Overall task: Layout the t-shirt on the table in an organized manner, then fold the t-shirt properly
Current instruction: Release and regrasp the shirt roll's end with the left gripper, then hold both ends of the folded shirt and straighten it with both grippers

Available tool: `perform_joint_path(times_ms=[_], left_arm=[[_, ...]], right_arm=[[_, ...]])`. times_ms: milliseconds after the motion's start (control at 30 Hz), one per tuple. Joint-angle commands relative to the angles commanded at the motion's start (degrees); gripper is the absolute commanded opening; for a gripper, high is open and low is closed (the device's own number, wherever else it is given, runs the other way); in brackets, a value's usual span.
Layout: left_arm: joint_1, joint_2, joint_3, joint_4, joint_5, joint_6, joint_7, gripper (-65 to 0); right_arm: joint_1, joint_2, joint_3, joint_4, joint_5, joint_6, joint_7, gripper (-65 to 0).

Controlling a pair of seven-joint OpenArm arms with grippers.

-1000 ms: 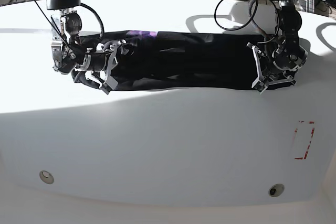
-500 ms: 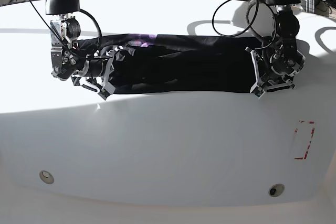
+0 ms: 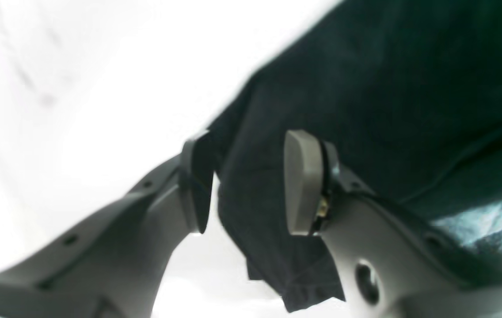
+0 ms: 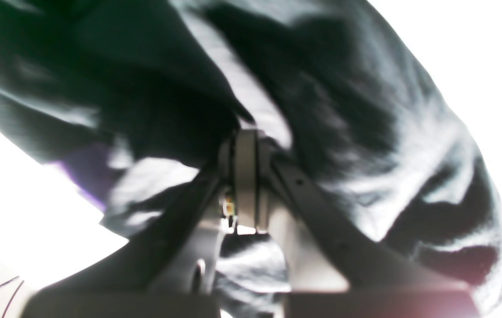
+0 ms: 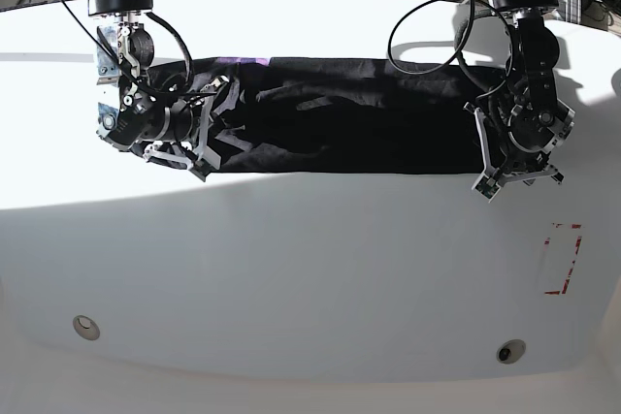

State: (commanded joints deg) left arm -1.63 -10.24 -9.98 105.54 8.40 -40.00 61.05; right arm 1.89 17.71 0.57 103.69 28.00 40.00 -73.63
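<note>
1. The table [image 5: 310, 269] is white and bare in front, with a red dashed mark [image 5: 563, 259] near its edge.
2. The left gripper [image 5: 495, 152] has let go: its fingers are now spread, with a cloth corner between them.
3. The right gripper [image 5: 199, 133] still pinches the t-shirt [image 5: 349, 128].
4. The t-shirt still lies in a long band, so the laying-out is not finished.

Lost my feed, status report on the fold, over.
Right end effector shut on t-shirt. Left end effector open, cloth between its pads. Shirt a long band on table. Nothing in the way.
</note>
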Motion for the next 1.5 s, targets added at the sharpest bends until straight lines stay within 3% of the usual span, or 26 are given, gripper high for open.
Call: perform_joint_path(times_ms=[233, 400, 533, 800, 1000, 1167, 1333, 1500], left_arm=[[-0.4, 0.0, -2.4, 3.0, -0.1, 0.0, 3.3, -40.1], [-1.3, 0.0, -6.8, 2.8, -0.1, 0.0, 3.3, -40.1], [-1.7, 0.5, -10.5, 2.8, -0.2, 0.0, 3.3, -40.1], [-3.9, 3.3, -21.5, 2.6, -1.4, 0.0, 3.5, -37.5], [-3.5, 3.1, -27.3, 2.5, -8.5, 0.0, 6.4, -16.2], [-0.3, 2.8, -29.6, 2.2, -15.6, 0.0, 7.0, -15.8], [3.9, 1.0, -28.5, -1.9, -26.4, 0.0, 7.1, -15.8], [5.3, 1.1, -28.5, -5.5, -31.0, 0.0, 7.1, -15.8]], right_arm=[[-1.5, -1.8, 2.9, 5.3, -0.1, 0.00, -1.3, -50.4], [-1.5, -4.6, 8.4, 4.9, -0.6, 0.00, 0.5, -49.8], [-1.4, -3.8, 9.3, 2.7, -0.6, 0.00, 4.5, -49.6], [-1.0, -2.8, 9.3, -0.5, -0.5, 0.00, 6.3, -49.8], [-1.7, -3.0, 9.3, -0.8, -0.5, 0.00, 6.3, -49.8], [-2.1, -3.0, 9.3, -0.8, -0.5, 0.00, 6.4, -49.8], [-2.3, -3.1, 9.3, -0.8, -0.4, 0.00, 6.4, -49.8], [-2.4, -3.1, 9.3, -0.8, -0.4, 0.00, 6.4, -49.8]])
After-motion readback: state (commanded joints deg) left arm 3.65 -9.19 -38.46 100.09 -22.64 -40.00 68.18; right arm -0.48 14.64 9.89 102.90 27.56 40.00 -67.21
